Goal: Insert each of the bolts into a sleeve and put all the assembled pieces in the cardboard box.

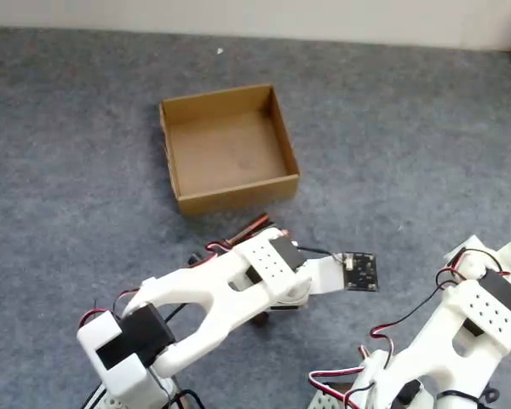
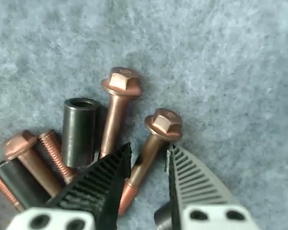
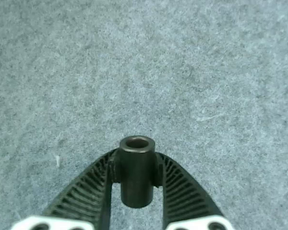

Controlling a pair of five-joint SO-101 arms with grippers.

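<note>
Grey carpet [image 1: 409, 128] surrounds cardboard box [image 1: 238, 194]; right hand [image 3: 136, 159] clamps sleeve [image 3: 136, 179].

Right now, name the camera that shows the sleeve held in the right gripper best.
The right wrist view: the sleeve sits clamped in the right gripper, open bore toward the camera. The high view gives the right arm from above; the left wrist view looks at other sleeves and bolts.
</note>
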